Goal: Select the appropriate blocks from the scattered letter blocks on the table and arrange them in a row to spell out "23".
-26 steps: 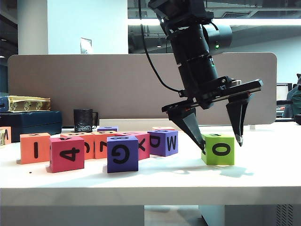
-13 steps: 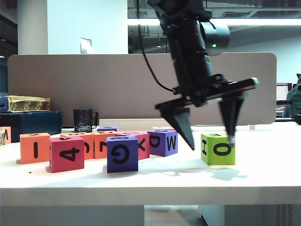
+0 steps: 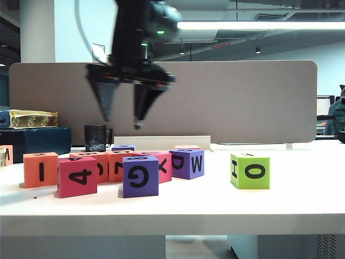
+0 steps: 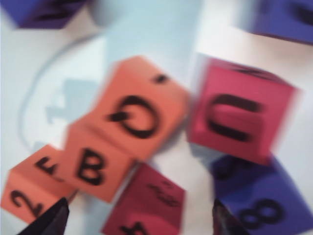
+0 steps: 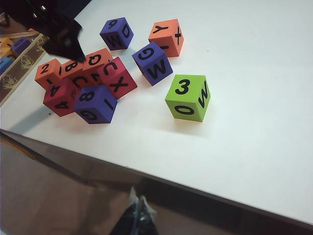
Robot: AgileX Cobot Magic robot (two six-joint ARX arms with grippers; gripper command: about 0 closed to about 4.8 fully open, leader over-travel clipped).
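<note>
1. At the far left of the exterior view an orange cube [image 3: 40, 169] showing an I stood on the table [image 3: 302, 199]; from the right wrist view its top carried a 2 [image 5: 47, 71].
2. Just right of it sat the red 4 cube [image 3: 77, 176], and behind that two more orange cubes, one with B [image 5: 71, 67] and one with Q [image 5: 98, 60] on top.
3. The left gripper [image 3: 123, 123] hung in the upper left of the exterior view, above this cluster and clear of every cube, its two dark fingers spread apart with nothing between them.
4. Its own camera, badly blurred, looked down on the orange 2, B and Q cubes and a red cube [image 4: 240, 115]; only the two finger tips [image 4: 49, 221] showed, at the bottom corners, far apart.
5. The purple G cube [image 3: 140, 176] stood at the front of the group, an 8 on its top.
6. Behind it a red X cube [image 3: 160, 164] and a purple cube [image 3: 187, 163] showing D and W closed the cluster's right end.
7. Well apart, at right of centre in the exterior view, the green cube [image 3: 250, 170] stood alone, H and O facing the camera and a 3 on top [image 5: 188, 97].
8. The right gripper [image 5: 137, 215] showed only as a dark shape at the bottom edge of its own view, off the table's front edge; it was closed.
</note>
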